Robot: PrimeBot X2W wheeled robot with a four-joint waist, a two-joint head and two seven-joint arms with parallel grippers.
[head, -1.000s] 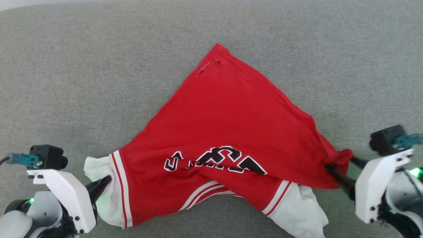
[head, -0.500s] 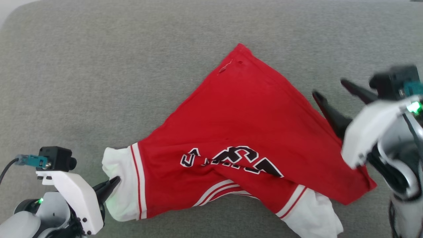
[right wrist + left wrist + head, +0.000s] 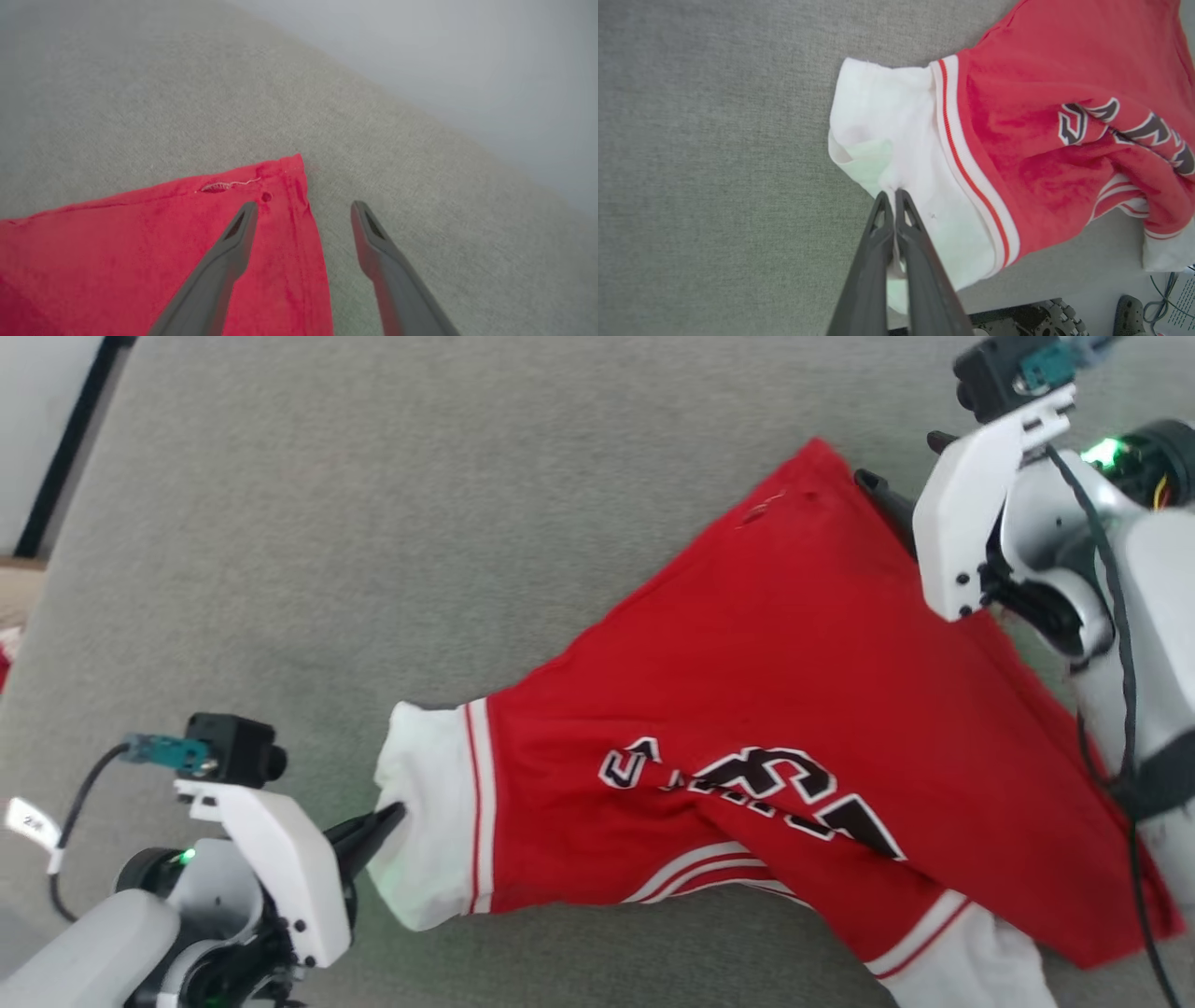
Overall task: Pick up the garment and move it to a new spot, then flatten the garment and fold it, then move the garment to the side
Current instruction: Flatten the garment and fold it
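A red basketball jersey [image 3: 794,663] lies spread and rumpled on a grey upholstered surface [image 3: 373,523], toward its near right part in the head view. One pointed hem corner reaches toward the far edge. The black number [image 3: 766,784], outlined in white, is creased across a fold near the middle. White fabric [image 3: 425,831] pokes out past the red-and-white striped trim [image 3: 478,803] at the jersey's left end, and more shows at the near right corner.

The left pincer [image 3: 392,814] sits at that left end — its two dark fingers are pressed together on a pinch of the white fabric, which puckers at the tips in the left wrist view [image 3: 892,192]. The cloth around it rests on the surface.

The right pincer [image 3: 901,462] is over the far hem corner with its fingers spread wide, and it has hold of nothing. In the right wrist view [image 3: 303,205] one finger lies over the red cloth just beside a small hole [image 3: 266,197] and a loose thread [image 3: 229,185]. The other is over bare grey upholstery, with the hem edge running between them — whether the tips touch down cannot be told. Beyond the corner the surface's far edge runs diagonally.
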